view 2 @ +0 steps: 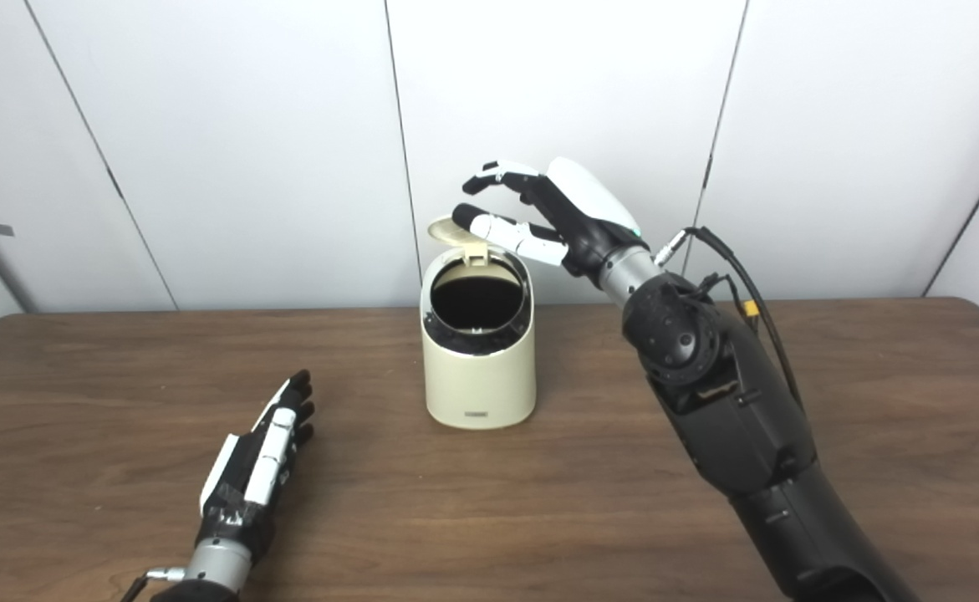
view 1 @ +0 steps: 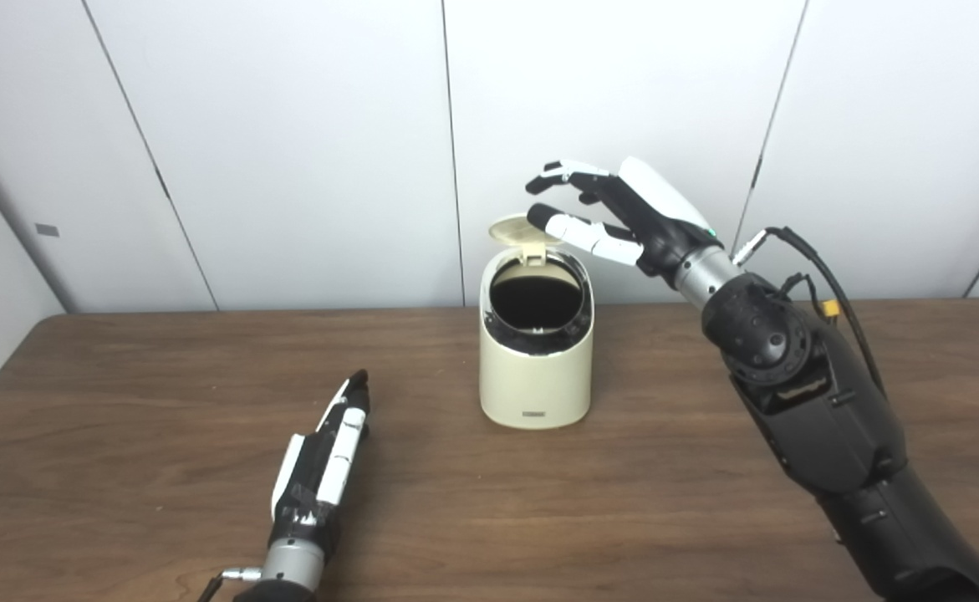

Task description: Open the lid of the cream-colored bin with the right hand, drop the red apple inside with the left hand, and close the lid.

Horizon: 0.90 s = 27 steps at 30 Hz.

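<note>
White wall panels stand behind a dark wooden surface (view 1: 623,502) where the cream-colored bin (view 1: 536,368) sits near the middle, its lid (view 1: 516,228) tipped up at the back and the dark inside exposed. Right hand (view 1: 623,209) hovers just beside the lid, fingers (view 1: 568,170) spread, holding nothing. Left hand (view 1: 326,456) hovers near the front-left, fingers straight and together, empty

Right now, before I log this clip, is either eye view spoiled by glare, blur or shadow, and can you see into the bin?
Left eye view: even light, no glare; the bin is sharp, but its inside is plain black. Right eye view: the same; the right hand by the raised lid and the left hand over the table are both sharp, shadows faint.
</note>
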### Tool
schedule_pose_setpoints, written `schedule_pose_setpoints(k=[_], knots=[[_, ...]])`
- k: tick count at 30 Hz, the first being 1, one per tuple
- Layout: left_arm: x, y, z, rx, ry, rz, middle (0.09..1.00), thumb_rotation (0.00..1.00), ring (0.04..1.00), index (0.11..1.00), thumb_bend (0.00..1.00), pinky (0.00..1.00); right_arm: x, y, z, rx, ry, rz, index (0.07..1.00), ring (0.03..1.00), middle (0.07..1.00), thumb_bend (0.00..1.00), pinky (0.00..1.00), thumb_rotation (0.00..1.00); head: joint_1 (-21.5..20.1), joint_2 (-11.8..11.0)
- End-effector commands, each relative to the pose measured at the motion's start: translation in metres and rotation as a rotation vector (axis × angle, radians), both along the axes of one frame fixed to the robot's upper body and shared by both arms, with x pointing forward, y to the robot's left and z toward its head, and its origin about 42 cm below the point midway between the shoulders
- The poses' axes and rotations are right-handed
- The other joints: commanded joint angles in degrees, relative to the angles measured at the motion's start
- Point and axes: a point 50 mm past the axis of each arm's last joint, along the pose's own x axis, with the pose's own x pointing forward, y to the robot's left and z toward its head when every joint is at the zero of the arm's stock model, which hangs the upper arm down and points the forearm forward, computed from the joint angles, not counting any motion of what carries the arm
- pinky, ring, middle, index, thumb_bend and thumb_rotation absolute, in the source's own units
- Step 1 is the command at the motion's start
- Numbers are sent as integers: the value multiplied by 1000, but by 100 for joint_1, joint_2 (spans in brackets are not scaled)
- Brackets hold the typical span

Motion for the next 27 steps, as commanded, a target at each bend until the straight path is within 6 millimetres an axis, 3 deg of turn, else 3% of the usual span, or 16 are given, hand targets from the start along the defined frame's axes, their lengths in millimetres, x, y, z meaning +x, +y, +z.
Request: schedule_pose_setpoints(k=[1, 8, 18, 27], knots=[[8, -2, 14, 7, -67, -5, 990, 883, 978, 987, 574, 986, 2, 2, 25, -7, -87, 20, 747, 940, 945, 515, 840, 972, 8, 4], [8, -4, 14, 21, -79, -8, 969, 876, 961, 964, 569, 975, 0, 1, 19, -41, -80, 29, 635, 992, 957, 505, 885, 1000, 16, 16], [6, -7, 19, 18, -82, -4, 954, 892, 943, 951, 545, 947, -7, -8, 10, -93, -100, 15, 611, 1000, 943, 479, 902, 1000, 32, 45], [6, -10, 21, 27, -84, -5, 940, 927, 937, 934, 528, 953, -19, -12, 0, -159, -114, 24, 622, 1000, 949, 533, 948, 1000, 47, 65]])
